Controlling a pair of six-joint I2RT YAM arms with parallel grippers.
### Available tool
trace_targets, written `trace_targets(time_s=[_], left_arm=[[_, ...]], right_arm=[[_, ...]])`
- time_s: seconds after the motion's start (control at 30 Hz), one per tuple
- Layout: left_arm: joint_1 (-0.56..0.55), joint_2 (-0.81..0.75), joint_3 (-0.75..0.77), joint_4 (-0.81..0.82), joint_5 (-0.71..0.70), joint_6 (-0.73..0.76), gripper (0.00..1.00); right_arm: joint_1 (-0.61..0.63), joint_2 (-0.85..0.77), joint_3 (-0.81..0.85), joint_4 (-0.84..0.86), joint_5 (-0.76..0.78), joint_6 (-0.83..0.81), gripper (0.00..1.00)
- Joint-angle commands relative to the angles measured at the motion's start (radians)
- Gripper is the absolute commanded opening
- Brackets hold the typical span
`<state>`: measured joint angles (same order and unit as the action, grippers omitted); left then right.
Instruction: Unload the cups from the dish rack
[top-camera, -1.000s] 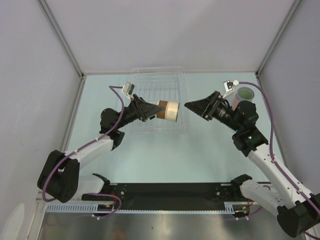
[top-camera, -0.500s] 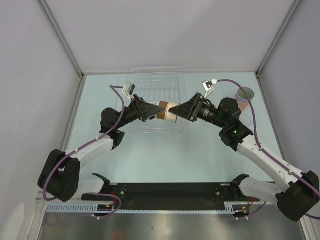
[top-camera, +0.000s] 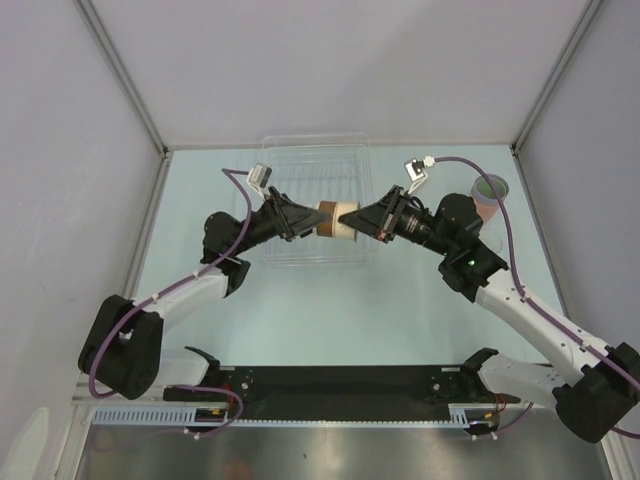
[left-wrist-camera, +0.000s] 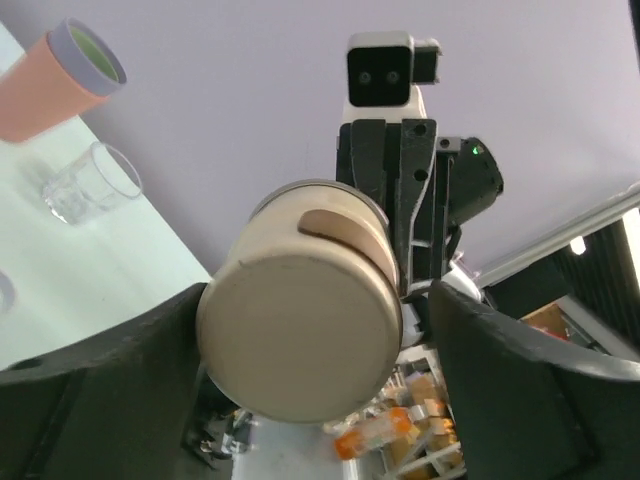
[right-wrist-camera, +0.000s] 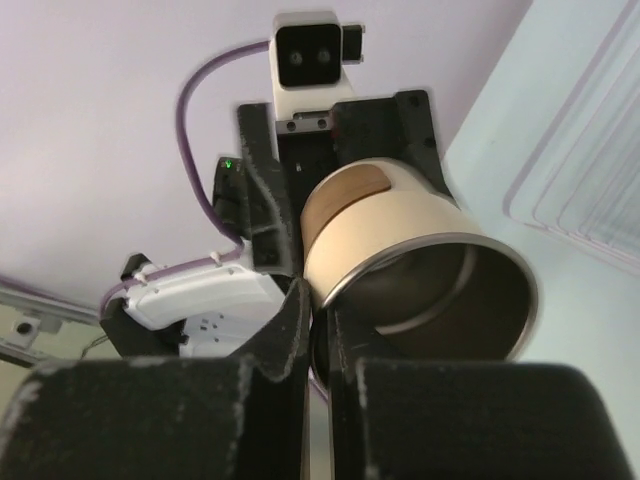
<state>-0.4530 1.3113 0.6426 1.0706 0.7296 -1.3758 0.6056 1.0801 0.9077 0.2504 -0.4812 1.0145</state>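
Cream cup (top-camera: 340, 222), metal-rimmed mouth, brown band, sideways over clear dish rack (top-camera: 310, 165).

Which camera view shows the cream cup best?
The right wrist view: the cream cup fills it, open mouth toward the camera, with the right hand pinching its rim. The left wrist view shows only its closed end, in the left hand. The top view shows it small, over the dish rack.

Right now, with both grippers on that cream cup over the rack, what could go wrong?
The right gripper pinches only one edge of the rim of the cream cup, so it may swing or slip once the left gripper lets go, dropping into the dish rack. If either arm pulls early, they could wrench the cup between them.
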Motion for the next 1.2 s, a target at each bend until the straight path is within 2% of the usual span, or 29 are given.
trace_targets(time_s=[0.0, 0.03, 0.07, 0.13, 0.17, 0.2, 0.23, 0.3, 0.47, 0.53, 0.67, 0.93, 1.17], left_arm=[[-0.001, -0.030, 0.145, -0.311, -0.008, 0.202, 1.00], [-0.004, -0.040, 0.194, -0.618, -0.074, 0.289, 1.00], [-0.007, -0.043, 0.288, -0.741, -0.122, 0.436, 1.00], [-0.012, -0.032, 0.389, -0.992, -0.252, 0.529, 1.00], [-0.010, -0.026, 0.411, -1.049, -0.293, 0.590, 1.00], [-0.010, -0.018, 0.434, -1.165, -0.332, 0.616, 1.00], [-0.012, -0.005, 0.462, -1.210, -0.413, 0.633, 1.00], [-0.012, 0.006, 0.473, -1.308, -0.473, 0.662, 1.00], [-0.015, 0.039, 0.457, -1.446, -0.588, 0.695, 1.00], [-0.019, 0.034, 0.453, -1.508, -0.639, 0.701, 1.00], [-0.024, -0.023, 0.413, -1.528, -0.726, 0.724, 1.00], [-0.024, 0.000, 0.417, -1.540, -0.714, 0.748, 1.00], [-0.032, 0.039, 0.422, -1.545, -0.694, 0.751, 1.00]], right_arm=[[0.008, -0.075, 0.089, -0.182, 0.130, -0.170, 0.00], [0.016, -0.085, 0.114, -0.244, 0.180, -0.238, 0.00], [0.017, -0.097, 0.146, -0.414, 0.298, -0.276, 0.00], [0.019, -0.108, 0.223, -0.540, 0.419, -0.324, 0.00], [0.019, -0.108, 0.247, -0.663, 0.552, -0.358, 0.00], [0.017, -0.100, 0.308, -0.724, 0.616, -0.369, 0.00], [0.014, -0.092, 0.336, -0.779, 0.674, -0.379, 0.00], [0.010, -0.054, 0.431, -0.926, 0.830, -0.396, 0.00], [-0.056, 0.055, 0.614, -1.231, 1.062, -0.369, 0.00], [-0.087, 0.078, 0.638, -1.270, 1.079, -0.335, 0.00], [-0.176, 0.106, 0.640, -1.358, 1.075, -0.295, 0.00], [-0.394, 0.147, 0.547, -1.306, 0.980, -0.324, 0.00], [-0.509, 0.219, 0.501, -1.231, 0.914, -0.333, 0.00]])
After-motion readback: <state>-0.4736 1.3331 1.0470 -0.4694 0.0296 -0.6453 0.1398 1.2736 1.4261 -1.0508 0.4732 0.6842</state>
